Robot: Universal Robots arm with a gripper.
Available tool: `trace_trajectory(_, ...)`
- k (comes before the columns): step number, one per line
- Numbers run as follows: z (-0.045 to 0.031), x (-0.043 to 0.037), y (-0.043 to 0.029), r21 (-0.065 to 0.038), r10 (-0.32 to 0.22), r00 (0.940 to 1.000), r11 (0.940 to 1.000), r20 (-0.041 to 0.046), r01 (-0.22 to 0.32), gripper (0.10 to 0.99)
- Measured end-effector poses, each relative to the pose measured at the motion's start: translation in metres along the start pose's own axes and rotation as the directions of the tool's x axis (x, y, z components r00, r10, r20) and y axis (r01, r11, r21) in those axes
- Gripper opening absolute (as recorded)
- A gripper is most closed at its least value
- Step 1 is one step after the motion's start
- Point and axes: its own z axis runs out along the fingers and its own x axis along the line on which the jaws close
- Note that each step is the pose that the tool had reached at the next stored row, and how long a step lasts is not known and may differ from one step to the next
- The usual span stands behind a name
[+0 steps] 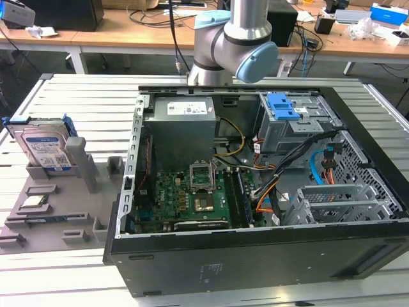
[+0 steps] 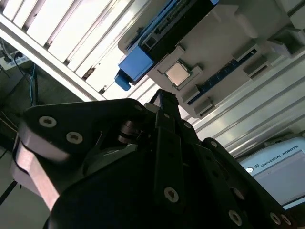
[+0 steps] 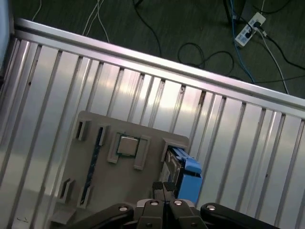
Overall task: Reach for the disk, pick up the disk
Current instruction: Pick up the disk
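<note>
The disk stands on its edge in a slot at the far end of a grey fixture plate at the exterior view's left. Its blue-and-white label faces the camera and its blue plastic bracket wraps the silver body. The plate lies on a slatted aluminium table, beside an open black computer case, and the disk is well apart from the case. Inside the case are a green motherboard, a grey power supply box and a grey drive cage with a blue latch. The robot arm rises behind the case at the top of the exterior view. In the first wrist view the gripper looks down on the fixture plate. Its two black fingertips are pressed together with nothing between them. The disk is seen edge-on just beside them in the picture, its blue bracket uppermost, and the fingers do not touch it. A square processor chip sits in a recess of the plate near the disk. Beyond the table's edge a white power strip and loose cables lie on the dark floor. In the second wrist view the gripper is black and close up, filling most of the lower half. It points toward the plate between the processor chip and the blue end of the disk, clear of both.
</note>
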Motion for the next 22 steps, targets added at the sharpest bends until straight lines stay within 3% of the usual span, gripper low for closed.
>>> trace_trajectory(4,0.0001,-0.0001,0.0,0.0,0.045,0.999,0.999,0.0016,-0.045,0.106)
trace_trajectory(8,0.0003,0.0,0.0,0.0,0.136,0.9908,0.9908,0.0049,-0.136,0.106)
trace_trajectory(11,0.0004,0.0,0.0,-0.001,0.222,0.975,0.975,0.0081,-0.222,0.106)
trace_trajectory(16,0.0005,0.0,0.0,-0.002,0.304,0.9528,0.9528,0.0105,-0.304,0.106)
trace_trajectory(22,0.0005,0.0,0.0,-0.002,0.305,0.9524,0.9525,0.0106,-0.305,0.106)
